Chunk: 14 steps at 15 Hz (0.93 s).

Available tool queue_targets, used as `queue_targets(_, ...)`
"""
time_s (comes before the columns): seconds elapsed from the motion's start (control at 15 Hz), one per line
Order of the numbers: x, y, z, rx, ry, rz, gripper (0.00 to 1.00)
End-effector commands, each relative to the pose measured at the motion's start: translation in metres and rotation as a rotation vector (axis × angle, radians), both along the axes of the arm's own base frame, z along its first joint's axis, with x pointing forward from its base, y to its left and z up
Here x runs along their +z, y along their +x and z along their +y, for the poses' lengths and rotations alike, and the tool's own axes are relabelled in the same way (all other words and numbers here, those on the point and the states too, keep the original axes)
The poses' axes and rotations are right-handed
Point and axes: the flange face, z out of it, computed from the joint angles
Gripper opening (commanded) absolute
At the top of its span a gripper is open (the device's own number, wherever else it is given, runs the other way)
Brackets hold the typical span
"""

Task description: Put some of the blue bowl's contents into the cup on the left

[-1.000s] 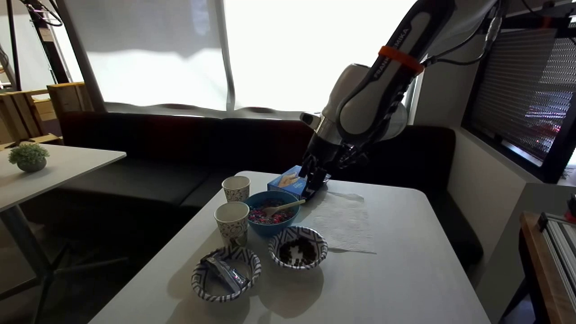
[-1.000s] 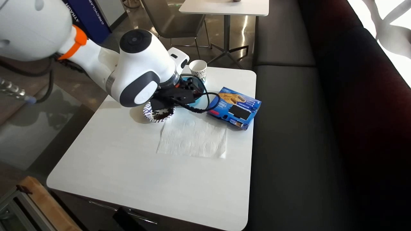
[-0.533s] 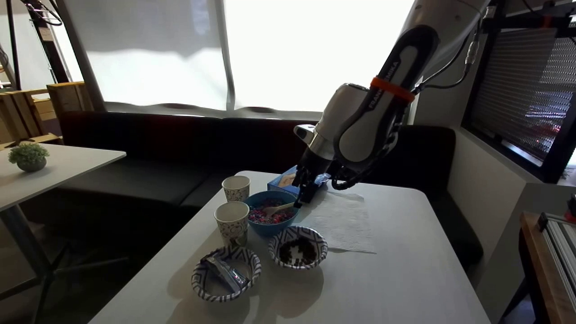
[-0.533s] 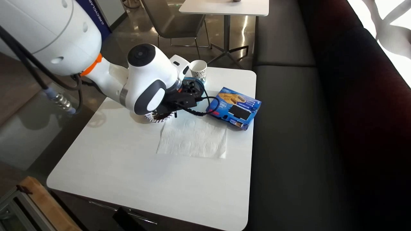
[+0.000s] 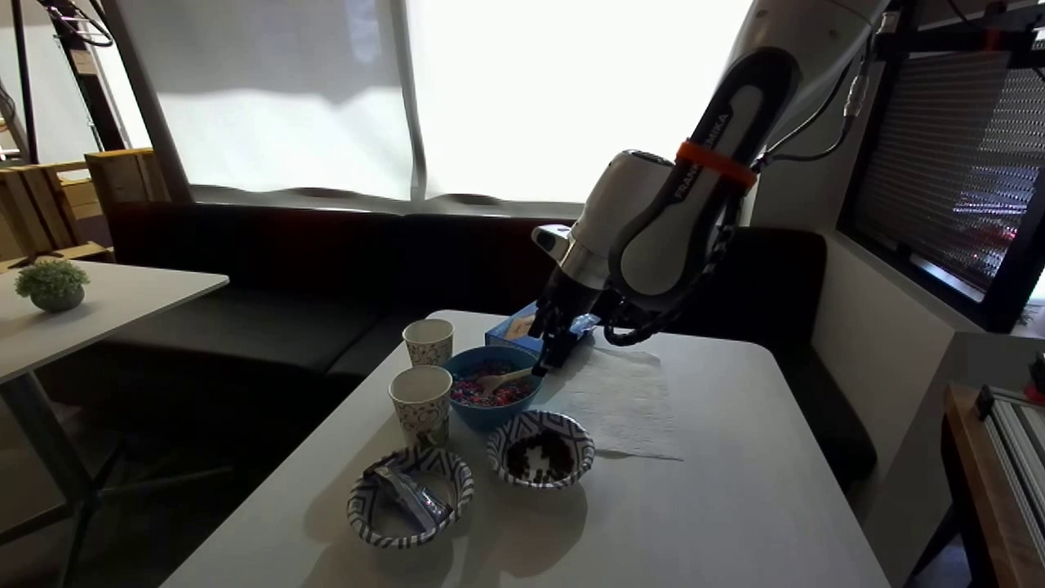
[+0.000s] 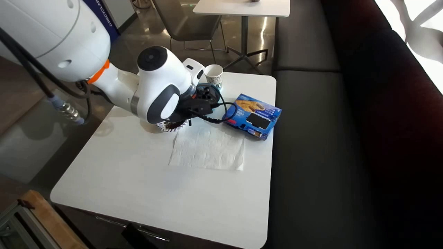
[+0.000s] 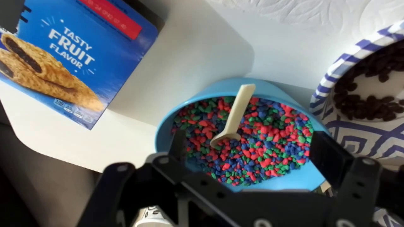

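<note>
The robot arm (image 5: 653,245) has shifted left and lower in an exterior view from its place a second earlier, bringing its gripper (image 7: 251,145) close to the right rim of the blue bowl (image 5: 488,418), while the setting on the white table (image 5: 710,523) looks unchanged. The jaws are wide open: in the wrist view the fingers (image 7: 179,146) stand well apart, with a spoon (image 7: 236,113) showing between them, clear of both. In an exterior view a fingertip overlaps the end of the spoon's handle; whether the gripper touches the blue bowl cannot be told. The spoon lies tilted, its scoop on the red, green and blue bits (image 7: 268,135) in the bowl, its handle slanting right toward the rim. A far cup (image 5: 428,343) and a near cup (image 5: 420,406), both paper and upright, stand just left of the blue bowl. Just in front, on the near side, sits a patterned bowl (image 5: 539,421) with dark brown beans (image 7: 374,104); nearer still and to the left, a matching bowl (image 5: 461,483) holds shiny packets (image 5: 414,496). A blue box (image 6: 252,116) lies behind the blue bowl on the far side, and a white paper towel (image 5: 624,404) is spread to the right.
</note>
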Motion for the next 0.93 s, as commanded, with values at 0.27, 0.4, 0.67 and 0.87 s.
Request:
queue_targets(0.27, -0.026, 0.021, -0.006, 0.021, -0.023, -0.025, 1.0)
queue_targets(0.4, -0.031, 0.027, -0.004, 0.023, -0.021, -0.024, 0.79)
queue_targets(0.67, -0.04, 0.034, 0.006, 0.039, -0.01, -0.024, 0.71)
queue_targets(0.87, -0.043, 0.035, 0.013, 0.048, -0.01, -0.021, 0.68)
